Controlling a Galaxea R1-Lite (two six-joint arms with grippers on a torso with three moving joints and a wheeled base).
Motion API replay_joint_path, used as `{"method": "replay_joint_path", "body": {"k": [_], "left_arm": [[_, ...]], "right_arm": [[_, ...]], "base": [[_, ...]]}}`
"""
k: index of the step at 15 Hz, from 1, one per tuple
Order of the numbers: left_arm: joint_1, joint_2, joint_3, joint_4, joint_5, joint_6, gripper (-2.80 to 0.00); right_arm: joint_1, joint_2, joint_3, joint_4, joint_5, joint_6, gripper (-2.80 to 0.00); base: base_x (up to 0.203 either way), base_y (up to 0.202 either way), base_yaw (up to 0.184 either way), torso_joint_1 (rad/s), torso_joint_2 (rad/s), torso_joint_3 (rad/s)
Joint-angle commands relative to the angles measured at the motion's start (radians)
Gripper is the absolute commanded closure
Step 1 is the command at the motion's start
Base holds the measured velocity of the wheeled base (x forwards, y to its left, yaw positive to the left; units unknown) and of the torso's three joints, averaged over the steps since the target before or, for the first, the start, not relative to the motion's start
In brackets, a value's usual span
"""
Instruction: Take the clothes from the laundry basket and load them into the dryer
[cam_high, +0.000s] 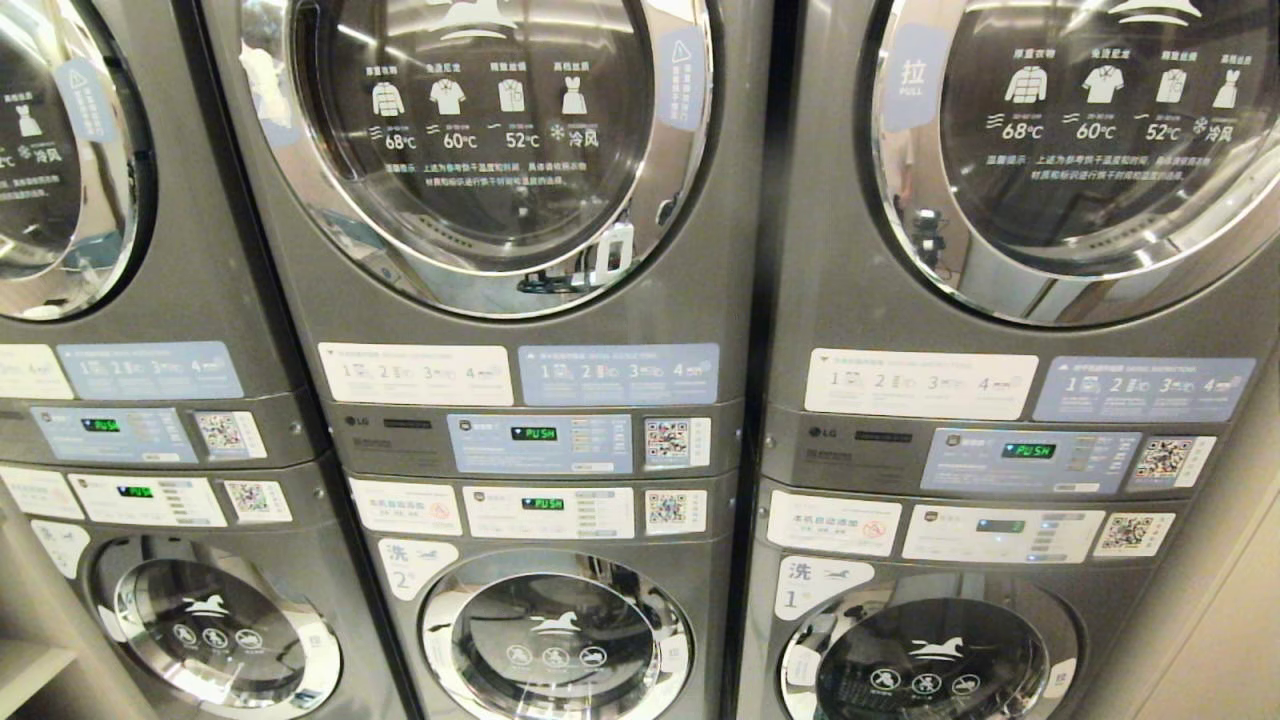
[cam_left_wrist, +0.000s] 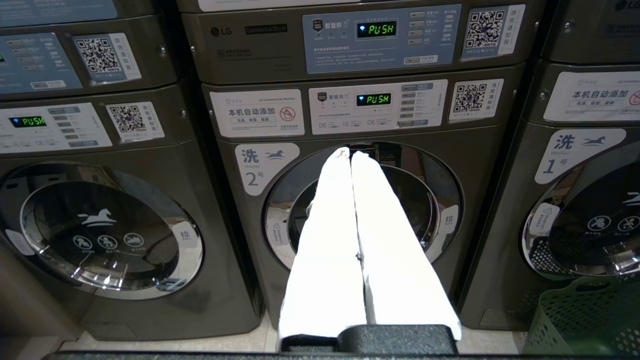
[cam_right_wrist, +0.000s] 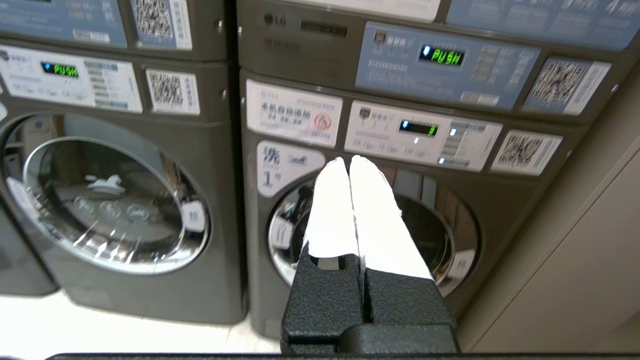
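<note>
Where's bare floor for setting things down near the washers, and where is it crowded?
Bare floor lies before washer 2 and its far neighbour. Crowded before washer 1, where the green basket stands. All doors are shut, so no hand passes into a drum.

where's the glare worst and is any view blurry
Head view: bright ceiling-light streaks glare across the upper dryer doors, and the machines bow outward at the frame edges. Left wrist view: sharp, "PUSH" display easily read. Right wrist view: softest, panel text smeared, floor washed out white.
</note>
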Motion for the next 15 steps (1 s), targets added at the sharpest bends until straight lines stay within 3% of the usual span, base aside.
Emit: {"method": "replay_joint_path", "body": {"k": [1,5,9,15], "left_arm": [[0.000,-0.010,0.001,-0.001,0.000,0.001,0.00],[0.000,-0.010,0.001,-0.001,0.004,-0.015,0.00],[0.000,-0.010,0.001,-0.003,0.048,-0.080,0.00],[0.000,-0.011,0.001,-0.003,0.048,-0.081,0.00]], "right_arm": [[0.000,-0.013,0.019,-0.050,-0.003,-0.035,0.00],[0.000,-0.013,0.019,-0.048,-0.001,-0.038,0.00],[0.000,-0.013,0.019,-0.047,-0.003,-0.031,0.00],[0.000,-0.013,0.019,-0.047,-0.003,-0.008,0.00]], "base": [[0.000,0.000,0.000,0.000,0.00,0.000],[0.000,0.000,0.000,0.000,0.00,0.000],[0.000,0.000,0.000,0.000,0.00,0.000],[0.000,0.000,0.000,0.000,0.00,0.000]]}}
